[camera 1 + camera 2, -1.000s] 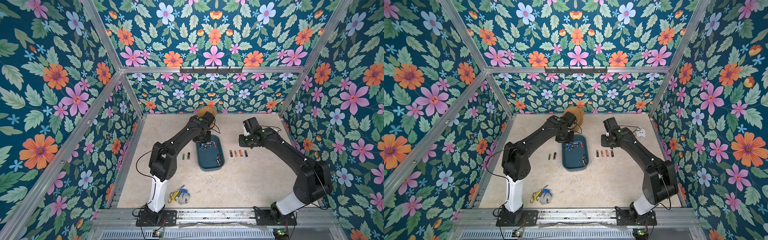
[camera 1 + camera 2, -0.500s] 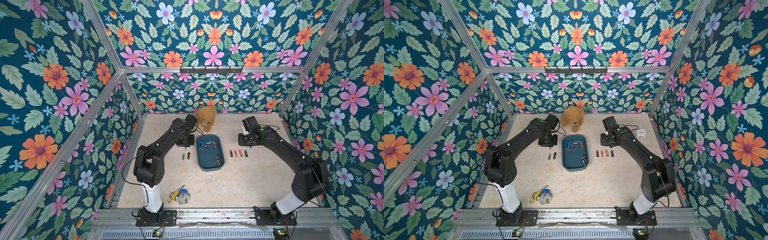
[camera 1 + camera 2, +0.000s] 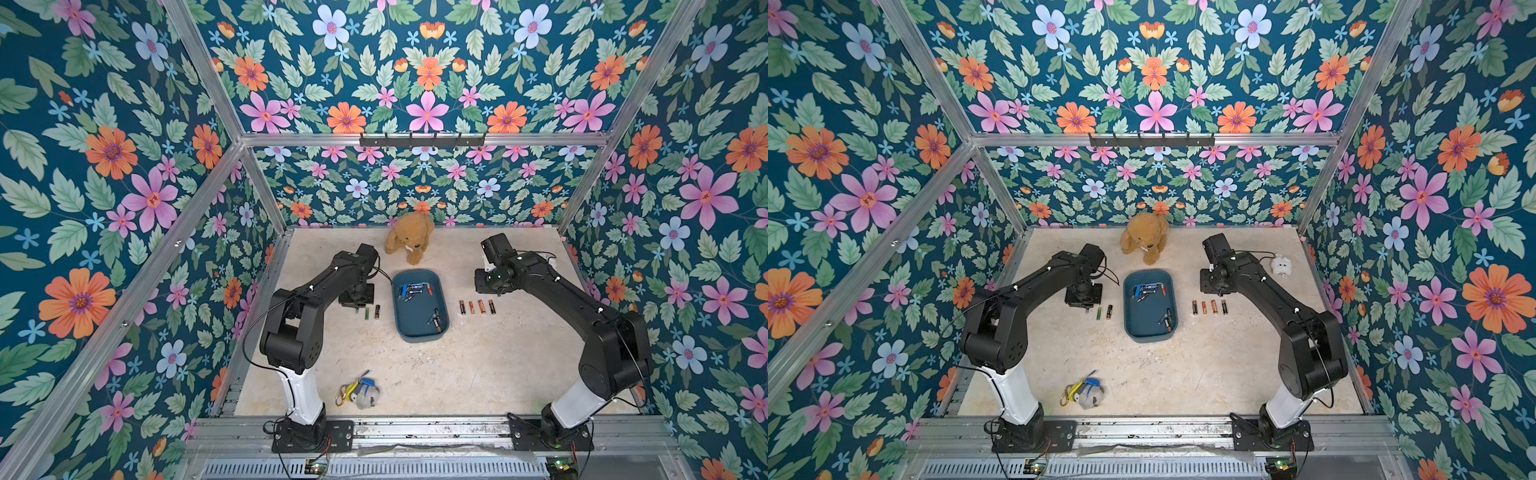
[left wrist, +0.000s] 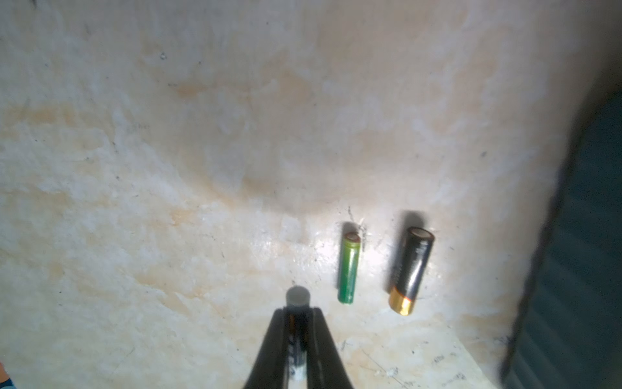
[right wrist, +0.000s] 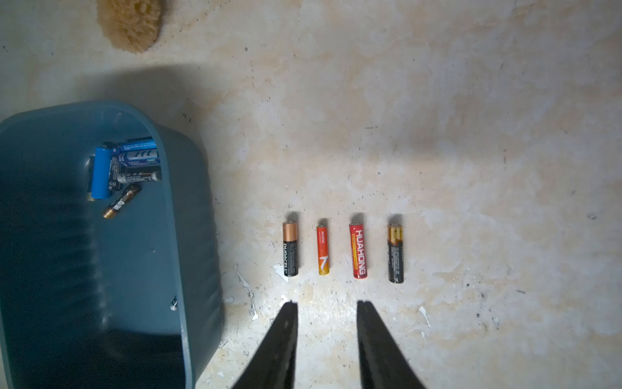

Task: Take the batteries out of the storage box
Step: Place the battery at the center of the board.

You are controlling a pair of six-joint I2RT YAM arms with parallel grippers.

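Pinching one battery (image 4: 297, 297) in left pincer (image 4: 298, 310), right pincer (image 5: 327, 304) spread, four batteries (image 5: 357, 251) right of storage box (image 5: 188, 235), two left

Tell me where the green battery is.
In both top views the green battery lies on the table left of the box, between the black battery and the left gripper.

Left tool (image 4: 297, 311) with battery (image 4: 297, 333), now beside box (image 3: 415, 322).
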